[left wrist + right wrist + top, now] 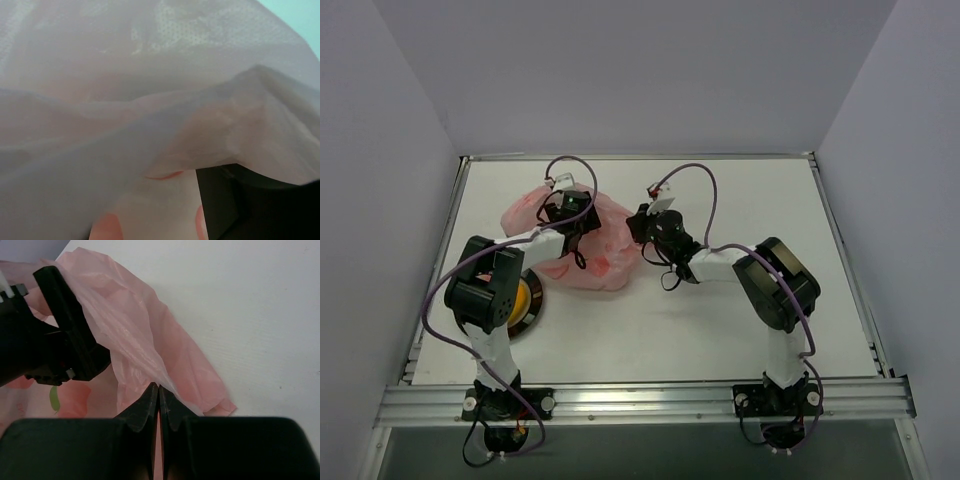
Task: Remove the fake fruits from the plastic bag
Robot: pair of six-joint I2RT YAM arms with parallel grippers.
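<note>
The pink plastic bag lies crumpled at the table's middle left. My left gripper is pushed into the bag's top. Its wrist view is filled by bag film, with only one dark finger showing, but its jaws stand partly open. My right gripper is shut on a fold of the bag's right edge, with the fingertips pressed together on the film. A yellow-orange fruit lies on the dark round plate, partly under the left arm. The other fruits are hidden.
The left arm's black wrist body stands close to the right gripper over the bag. White table lies to the right of the bag. Grey walls stand on three sides, and a metal rail runs along the near edge.
</note>
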